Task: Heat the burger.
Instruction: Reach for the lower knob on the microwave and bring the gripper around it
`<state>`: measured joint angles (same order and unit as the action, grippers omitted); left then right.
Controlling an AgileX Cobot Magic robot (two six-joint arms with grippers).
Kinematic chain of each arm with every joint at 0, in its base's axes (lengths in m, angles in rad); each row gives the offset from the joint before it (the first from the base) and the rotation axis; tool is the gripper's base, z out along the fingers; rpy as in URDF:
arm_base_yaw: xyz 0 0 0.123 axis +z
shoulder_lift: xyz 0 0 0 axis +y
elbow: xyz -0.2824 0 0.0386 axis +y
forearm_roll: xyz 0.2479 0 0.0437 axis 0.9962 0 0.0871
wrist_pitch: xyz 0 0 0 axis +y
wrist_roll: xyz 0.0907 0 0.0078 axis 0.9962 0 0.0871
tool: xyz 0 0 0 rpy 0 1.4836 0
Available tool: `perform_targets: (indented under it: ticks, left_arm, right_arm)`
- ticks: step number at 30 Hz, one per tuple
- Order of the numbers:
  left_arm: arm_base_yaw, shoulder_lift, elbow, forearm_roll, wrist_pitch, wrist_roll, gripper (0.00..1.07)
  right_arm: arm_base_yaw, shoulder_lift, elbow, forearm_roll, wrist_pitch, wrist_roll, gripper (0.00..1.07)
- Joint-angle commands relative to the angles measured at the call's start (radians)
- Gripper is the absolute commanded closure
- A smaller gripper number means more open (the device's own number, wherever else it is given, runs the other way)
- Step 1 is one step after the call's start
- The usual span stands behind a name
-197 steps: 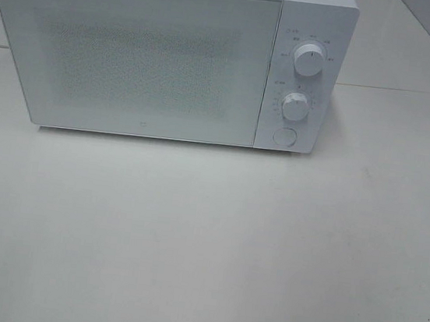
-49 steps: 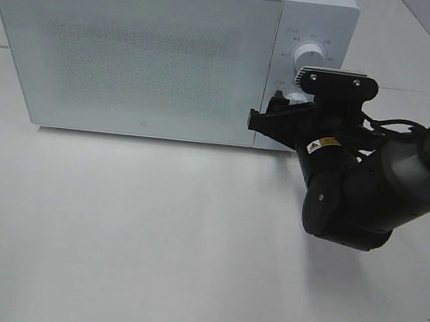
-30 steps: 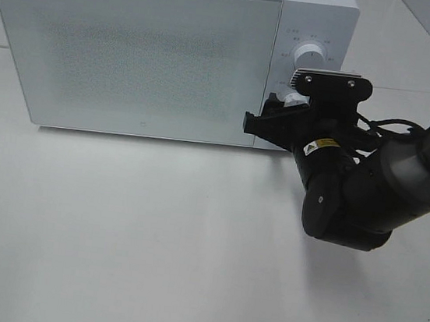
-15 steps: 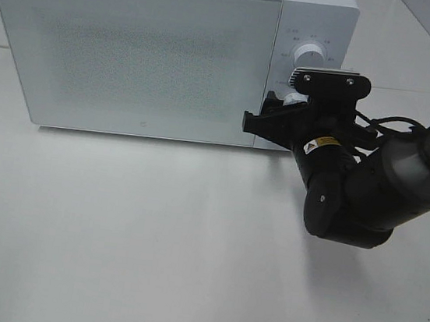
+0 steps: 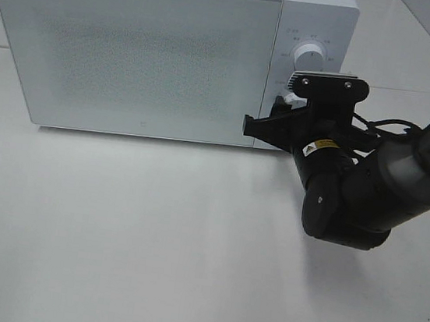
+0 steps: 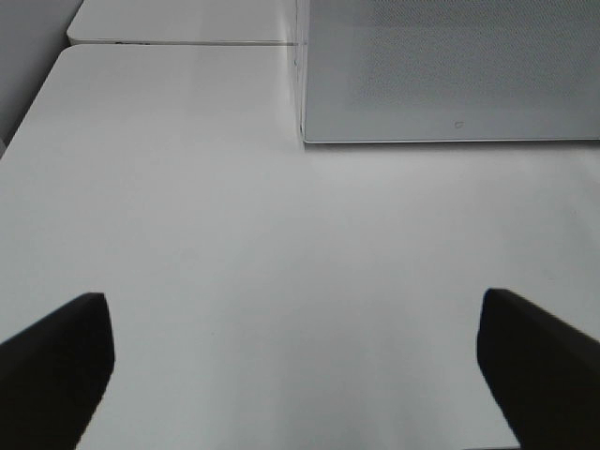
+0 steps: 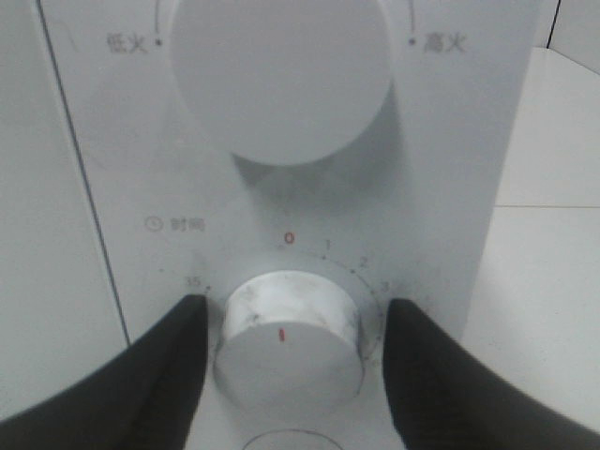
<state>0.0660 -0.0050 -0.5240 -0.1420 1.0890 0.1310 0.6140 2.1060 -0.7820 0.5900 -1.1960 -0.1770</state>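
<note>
Left end effector [image 6: 292, 309] gapes wide, right end effector [image 7: 297, 305] half-spread.

Smooth white plastic microwave [image 5: 134, 49] on smooth pale tabletop [image 5: 150, 239]

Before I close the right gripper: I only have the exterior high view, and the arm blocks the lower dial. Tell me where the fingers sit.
Observer: In the right wrist view the right gripper straddles the timer dial, with one finger on each side of it.
Operator: Report whether it is clamped.
Observer: Not yet. A sliver of the white panel shows between the dial and one finger.
Operator: Read me the dial's setting.
Observer: Its red mark points at the red 0 on the scale.
</note>
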Motion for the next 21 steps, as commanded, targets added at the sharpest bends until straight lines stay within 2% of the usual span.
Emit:
perform_targets:
  ticks: [1, 2, 3, 5, 6, 8, 13, 21]
  left_arm:
    - [0.002, -0.019, 0.0, -0.003, -0.013, -0.002, 0.09]
    - [0.002, -0.019, 0.0, -0.003, -0.013, -0.002, 0.09]
    - [0.002, -0.019, 0.0, -0.003, -0.013, -0.002, 0.09]
    - [0.002, -0.019, 0.0, -0.003, -0.013, -0.002, 0.09]
    - [0.002, -0.019, 0.0, -0.003, -0.013, -0.002, 0.09]
    - [0.002, -0.019, 0.0, -0.003, -0.013, -0.002, 0.09]
    - [0.002, -0.019, 0.0, -0.003, -0.013, -0.002, 0.09]
    - [0.002, -0.019, 0.0, -0.003, -0.013, -0.002, 0.09]
  right_arm:
    - [-0.004, -0.002, -0.023, -0.039, -0.021, -0.011, 0.65]
    - [-0.004, -0.002, -0.023, -0.04, -0.025, -0.011, 0.74]
    - [-0.004, -0.002, -0.023, -0.04, -0.025, -0.011, 0.74]
    - [-0.004, -0.002, -0.023, -0.045, -0.025, -0.011, 0.87]
    - [-0.004, -0.002, -0.023, -0.045, -0.025, -0.011, 0.87]
    - [-0.004, -0.002, -0.023, -0.063, -0.025, -0.011, 0.97]
    - [-0.004, -0.002, -0.023, -0.066, -0.025, -0.011, 1.02]
    - [-0.004, -0.002, -0.023, -0.072, -0.048, 0.042, 1.03]
